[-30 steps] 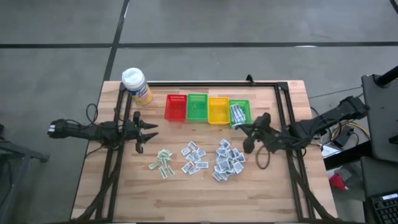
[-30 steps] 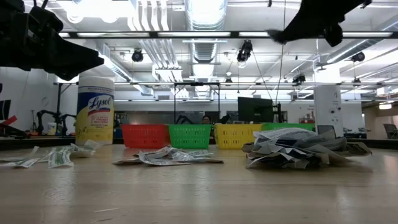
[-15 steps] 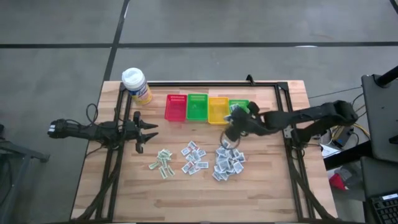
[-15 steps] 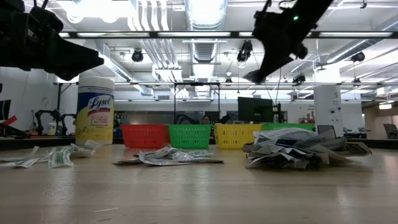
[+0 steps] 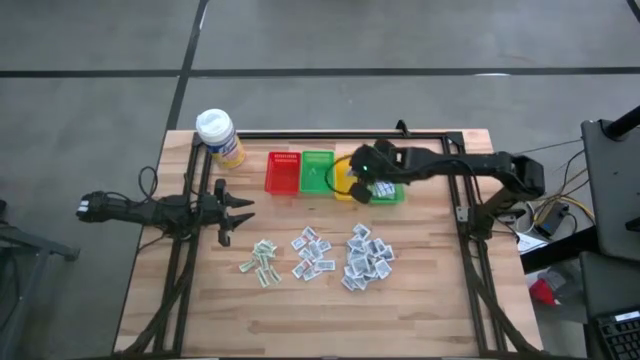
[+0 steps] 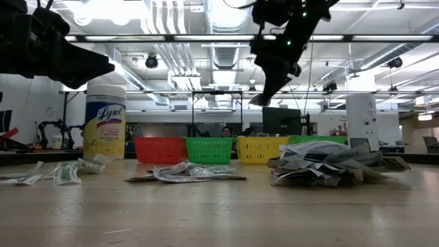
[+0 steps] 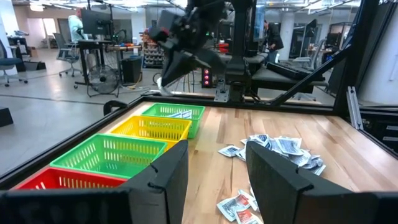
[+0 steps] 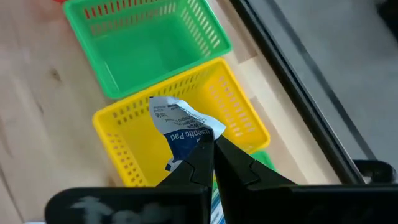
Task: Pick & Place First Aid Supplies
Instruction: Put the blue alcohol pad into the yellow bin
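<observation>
My right gripper (image 8: 208,148) hangs above the yellow basket (image 8: 134,140), shut on one white first aid packet with blue print (image 8: 179,121); the high view shows this gripper (image 5: 356,173) over the basket row. Three loose heaps of packets (image 5: 367,258) (image 5: 312,253) (image 5: 260,262) lie flat on the wooden table. A few more lie in the right green basket (image 5: 388,190). My left gripper (image 5: 238,210) waits open and level at the table's left side, nothing between its fingers (image 7: 166,180). My right gripper pinches the packet's near edge (image 8: 189,140) between its two fingertips. The fingers slant downward, coming from the table's right side. The crumpled packet sticks out past the fingertips, lifted clear above the yellow basket.
Red (image 5: 283,172), green (image 5: 317,172), yellow and a second green basket stand in a row near the far edge. A yellow tub with a white cap (image 5: 220,137) stands at the far left corner. Bare wood lies along the near edge (image 5: 320,320).
My right gripper has swung from the table's right side toward the left and the far edge, passing over the right green basket to above the yellow basket, turning as it went. It has stayed shut.
</observation>
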